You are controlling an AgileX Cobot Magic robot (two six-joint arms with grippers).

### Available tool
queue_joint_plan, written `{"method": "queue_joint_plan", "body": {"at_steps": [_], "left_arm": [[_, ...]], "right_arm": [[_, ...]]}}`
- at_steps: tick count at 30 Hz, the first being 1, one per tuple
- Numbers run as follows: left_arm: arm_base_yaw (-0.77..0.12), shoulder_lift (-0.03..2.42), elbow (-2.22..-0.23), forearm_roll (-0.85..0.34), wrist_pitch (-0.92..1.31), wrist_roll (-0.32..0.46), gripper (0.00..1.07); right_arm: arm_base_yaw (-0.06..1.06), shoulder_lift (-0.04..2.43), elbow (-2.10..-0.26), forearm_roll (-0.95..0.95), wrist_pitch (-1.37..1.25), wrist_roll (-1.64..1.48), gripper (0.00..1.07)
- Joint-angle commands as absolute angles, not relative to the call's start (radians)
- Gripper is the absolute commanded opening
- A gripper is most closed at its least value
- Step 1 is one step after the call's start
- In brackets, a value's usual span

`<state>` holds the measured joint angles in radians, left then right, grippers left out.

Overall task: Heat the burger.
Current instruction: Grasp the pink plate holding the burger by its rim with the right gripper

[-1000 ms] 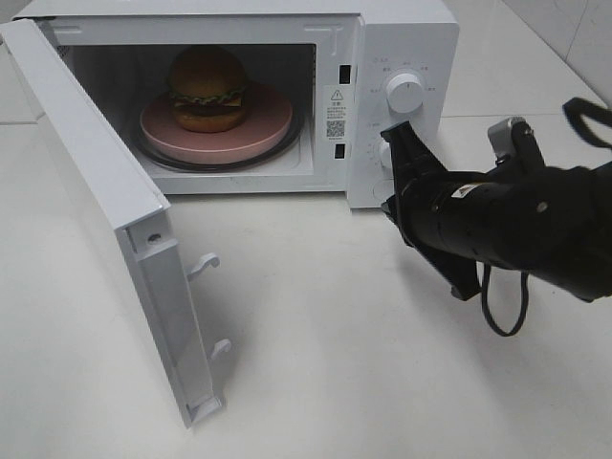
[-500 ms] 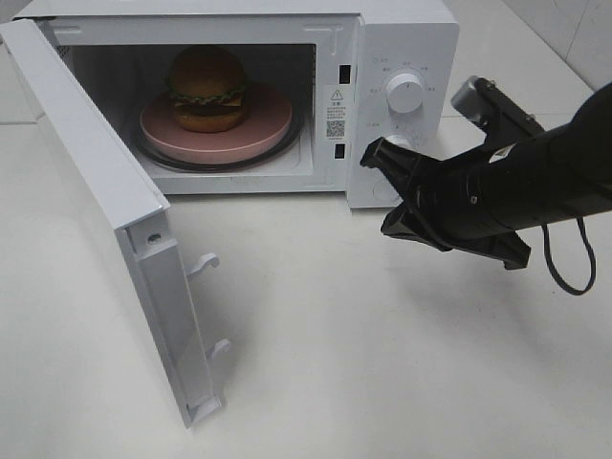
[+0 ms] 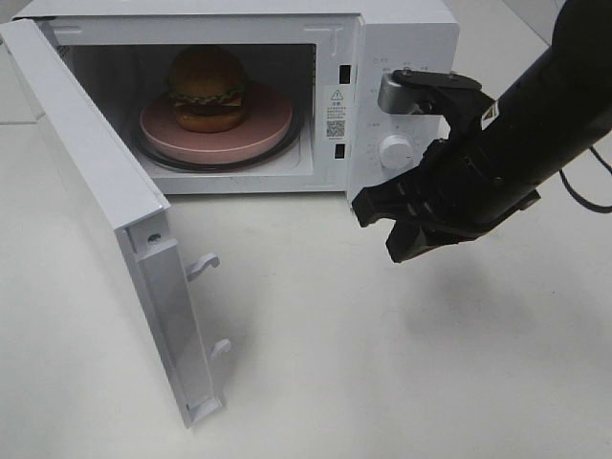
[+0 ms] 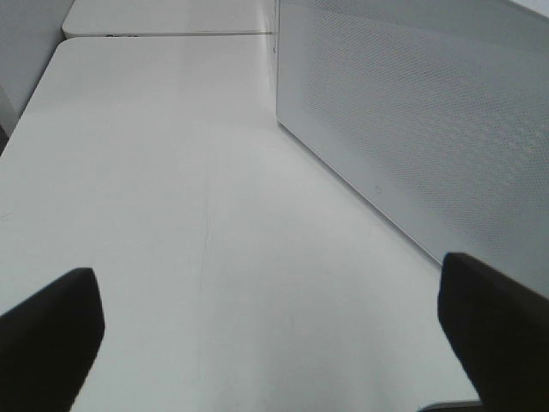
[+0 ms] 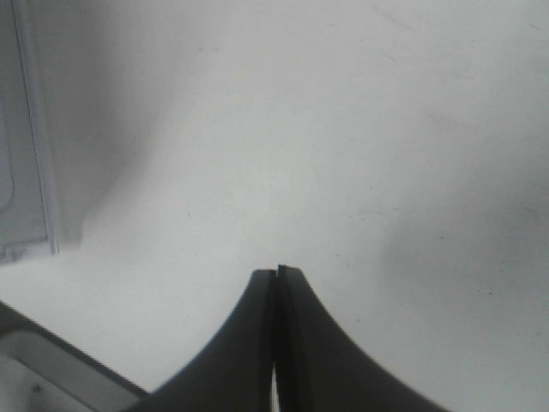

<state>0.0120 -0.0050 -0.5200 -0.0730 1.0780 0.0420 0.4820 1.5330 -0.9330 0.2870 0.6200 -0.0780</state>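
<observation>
The burger [image 3: 207, 88] sits on a pink plate [image 3: 273, 129] on the turntable inside the microwave [image 3: 402, 29], whose door [image 3: 96, 182] stands wide open on its left hinge. Loading appears complete; the step in hand is judged to be setting the lower knob [image 3: 394, 151]. The right gripper [image 3: 378, 228] hangs over the table [image 3: 382, 363] just in front of the control panel, its fingers pressed together and holding nothing. The left gripper [image 4: 273, 322] is spread wide and empty beside a perforated white panel; it cannot be told whether that panel is the door. To close well, apply the push to the door's outer face near its free edge, far from the hinge, and follow the door's arc rather than pressing straight. Keep the contact low in force so the microwave does not slide on the table. Push until the latch hooks [image 3: 204, 264] seat fully. Keep the gripper clear of the closing gap.
</observation>
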Motion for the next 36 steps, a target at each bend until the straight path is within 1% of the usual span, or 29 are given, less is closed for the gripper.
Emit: {"method": "queue_joint_plan", "body": {"at_steps": [1,2,3,4,6,7,8,9,10,11,12,13,14,15,17,18,21,26,28,30,31,32,33,34,35,36], "left_arm": [[0.015,-0.013,-0.517,-0.072,1.069,0.036,0.98],[0.015,-0.013,-0.517,-0.072,1.069,0.036,0.98],[0.015,-0.013,-0.517,-0.072,1.069,0.036,0.98],[0.015,-0.013,-0.517,-0.072,1.069,0.036,0.98],[0.015,-0.013,-0.517,-0.072,1.069,0.036,0.98],[0.015,-0.013,-0.517,-0.072,1.069,0.036,0.98],[0.015,-0.013,-0.517,-0.072,1.069,0.036,0.98],[0.015,-0.013,-0.517,-0.072,1.069,0.036,0.98],[0.015,-0.013,-0.517,-0.072,1.069,0.036,0.98],[0.015,-0.013,-0.517,-0.072,1.069,0.036,0.98],[0.015,-0.013,-0.517,-0.072,1.069,0.036,0.98],[0.015,-0.013,-0.517,-0.072,1.069,0.036,0.98],[0.015,-0.013,-0.517,-0.072,1.069,0.036,0.98],[0.015,-0.013,-0.517,-0.072,1.069,0.036,0.98],[0.015,-0.013,-0.517,-0.072,1.069,0.036,0.98],[0.015,-0.013,-0.517,-0.072,1.069,0.036,0.98],[0.015,-0.013,-0.517,-0.072,1.069,0.036,0.98],[0.015,-0.013,-0.517,-0.072,1.069,0.036,0.98],[0.015,-0.013,-0.517,-0.072,1.069,0.036,0.98],[0.015,-0.013,-0.517,-0.072,1.069,0.036,0.98],[0.015,-0.013,-0.517,-0.072,1.069,0.036,0.98],[0.015,-0.013,-0.517,-0.072,1.069,0.036,0.98],[0.015,-0.013,-0.517,-0.072,1.069,0.036,0.98],[0.015,-0.013,-0.517,-0.072,1.069,0.036,0.98],[0.015,-0.013,-0.517,-0.072,1.069,0.036,0.98],[0.015,-0.013,-0.517,-0.072,1.069,0.036,0.98]], "right_arm": [[0.479,1.524,-0.984,0.259,0.76,-0.293,0.03],[0.479,1.524,-1.005,0.246,0.818,-0.407,0.03],[0.479,1.524,-1.005,0.246,0.818,-0.407,0.03],[0.48,1.524,-1.023,0.233,0.861,-0.52,0.03],[0.48,1.524,-1.032,0.226,0.88,-0.58,0.03],[0.48,1.524,-1.044,0.217,0.908,-0.71,0.04],[0.48,1.524,-1.044,0.217,0.908,-0.71,0.04],[0.48,1.524,-1.046,0.214,0.919,-0.783,0.04],[0.48,1.524,-1.054,0.214,0.945,-0.921,0.04],[0.48,1.524,-1.054,0.214,0.945,-0.921,0.04],[0.48,1.524,-1.056,0.214,0.95,-0.98,0.04],[0.48,1.524,-1.056,0.214,0.954,-1.106,0.04],[0.48,1.524,-1.056,0.214,0.954,-1.106,0.04],[0.48,1.524,-1.056,0.204,0.957,-1.209,0.04],[0.48,1.524,-1.056,0.197,0.955,-1.246,0.04],[0.48,1.524,-1.056,0.174,0.953,-1.325,0.04],[0.48,1.524,-1.056,0.129,0.95,-1.404,0.05],[0.48,1.524,-1.056,0.075,0.929,-1.425,0.06],[0.491,1.524,-1.056,-0.007,0.901,-1.425,0.07],[0.496,1.524,-1.056,-0.038,0.892,-1.424,0.08],[0.516,1.524,-1.056,-0.101,0.865,-1.416,0.11],[0.516,1.524,-1.056,-0.101,0.865,-1.416,0.11],[0.535,1.524,-1.056,-0.137,0.827,-1.399,0.16],[0.543,1.524,-1.056,-0.146,0.809,-1.393,0.19],[0.543,1.524,-1.056,-0.146,0.809,-1.393,0.19],[0.556,1.524,-1.056,-0.157,0.766,-1.387,0.27]]}}
